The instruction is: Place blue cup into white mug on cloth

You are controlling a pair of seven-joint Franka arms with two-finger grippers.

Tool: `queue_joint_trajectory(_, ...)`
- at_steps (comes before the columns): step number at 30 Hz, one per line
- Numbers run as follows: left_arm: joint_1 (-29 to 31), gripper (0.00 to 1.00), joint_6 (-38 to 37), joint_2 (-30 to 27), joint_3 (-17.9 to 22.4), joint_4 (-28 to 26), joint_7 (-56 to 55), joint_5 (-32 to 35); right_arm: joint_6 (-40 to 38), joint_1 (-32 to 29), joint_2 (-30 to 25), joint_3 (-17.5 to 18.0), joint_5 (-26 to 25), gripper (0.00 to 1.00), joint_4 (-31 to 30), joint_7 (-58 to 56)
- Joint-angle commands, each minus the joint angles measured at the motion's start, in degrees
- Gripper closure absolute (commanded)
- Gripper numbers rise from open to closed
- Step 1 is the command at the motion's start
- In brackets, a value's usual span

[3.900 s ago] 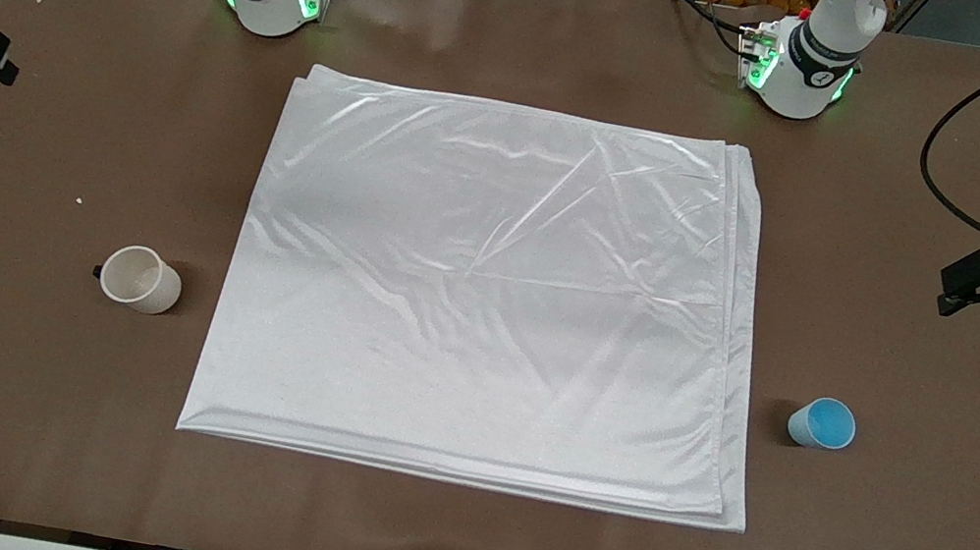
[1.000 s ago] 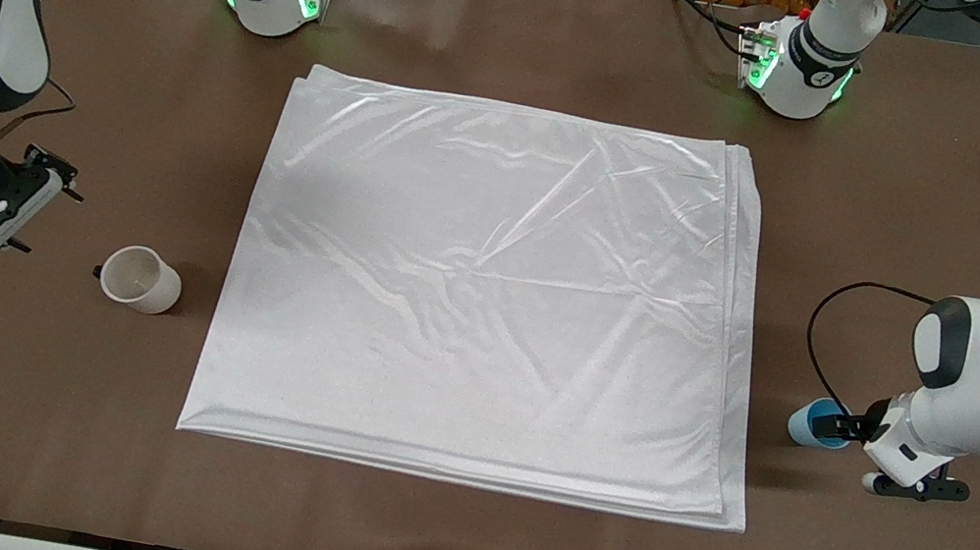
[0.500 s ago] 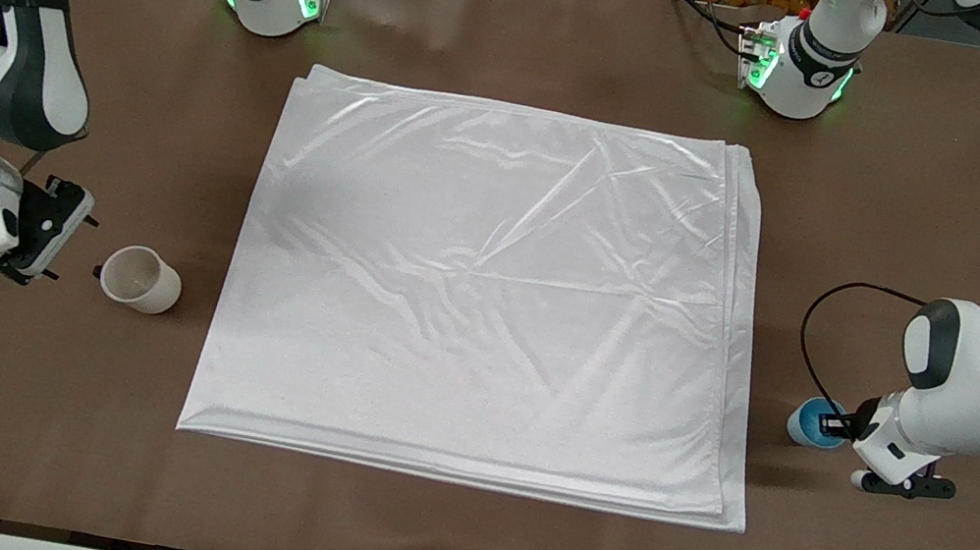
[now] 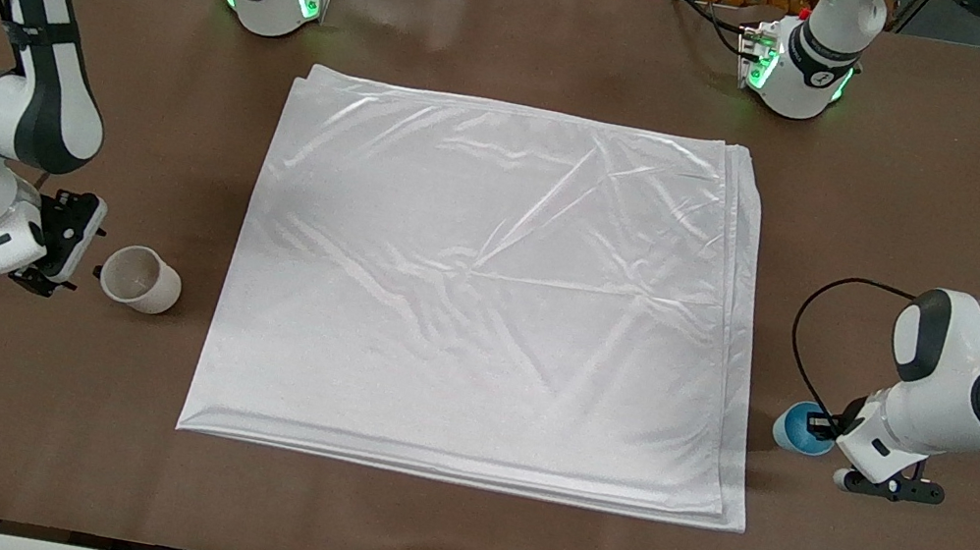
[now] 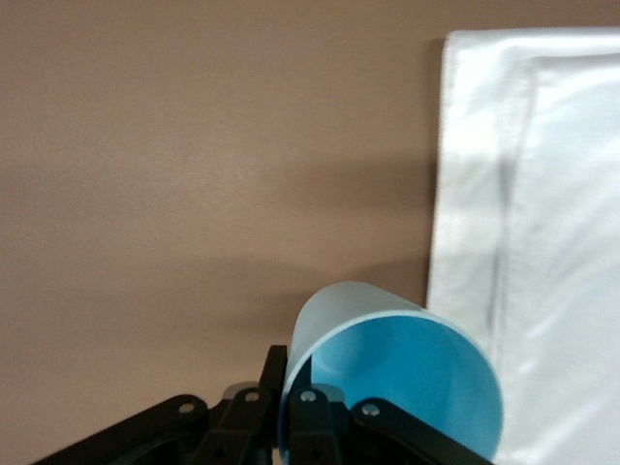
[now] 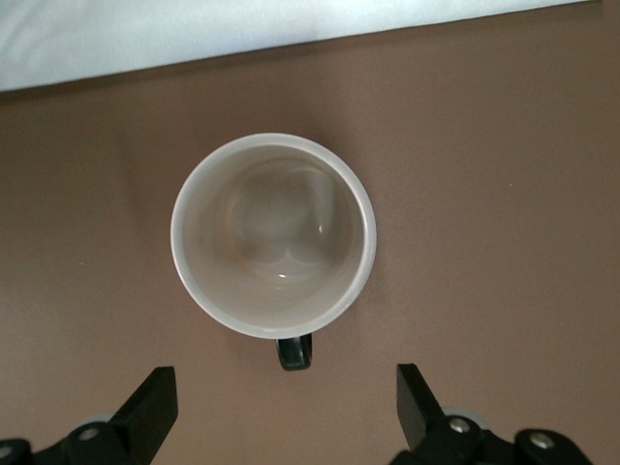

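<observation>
The left gripper (image 4: 823,429) is low at the table, at the left arm's end, and its fingers (image 5: 308,426) look pinched narrow on the rim of the blue cup (image 4: 794,428), one inside the wall and one outside. The cup is held and moving with the gripper, just off the bare table beside the edge of the cloth (image 4: 488,285), not on it. I judge that this is the grasping step for the cup; the grip already holds it.

The right gripper (image 4: 72,245) is near the table at the right arm's end, just beside the white mug (image 4: 140,278). Its fingers (image 6: 150,409) are spread wide, and the mug's black handle (image 6: 294,351) points toward the gap between them, with some table between. The mug stands upright and empty on the bare table, near the cloth.

Next, I think, the right gripper must close on the mug and carry it onto the cloth. The left arm must then bring the cup over and lower it straight into the mug, which is only a little wider.
</observation>
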Motion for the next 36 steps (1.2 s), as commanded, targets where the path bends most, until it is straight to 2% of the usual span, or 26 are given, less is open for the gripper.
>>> queue_joint_trajectory(1,-1.86,1.00,-4.01,-4.36,-0.45,-0.65,-0.42,1.49,2.94,-0.84,1.54,0.58,-2.14,0.00,0.13,-3.44)
queue_joint_trajectory(8,-4.06,1.00,-6.39,-7.96,-0.45,-0.39,-0.50,0.88,5.14,-0.93,3.21,0.58,-2.32,0.00,0.21,-7.67)
queue_joint_trajectory(19,-7.23,1.00,-9.28,-12.45,-0.63,0.49,-0.33,0.53,6.55,-2.33,6.11,0.58,-2.32,0.00,0.13,-8.02)
queue_joint_trajectory(26,-7.14,1.00,-14.02,-16.31,-4.58,2.33,-0.42,0.53,6.90,-2.77,6.64,0.67,-2.32,0.00,0.04,-8.11)
queue_joint_trajectory(29,-7.05,1.00,-16.14,-16.76,-6.07,4.00,-0.42,0.44,6.90,-2.69,6.73,0.67,-2.23,0.04,-0.05,-8.11)
queue_joint_trajectory(32,-7.05,1.00,-17.72,-17.46,-7.22,5.41,-0.33,-0.09,6.99,-2.60,6.90,0.75,-2.23,0.12,-0.23,-8.11)
queue_joint_trajectory(36,-6.96,1.00,-19.04,-18.25,-7.92,6.38,-0.33,-2.54,6.99,-2.60,6.99,0.75,-2.14,0.31,-0.31,-8.11)
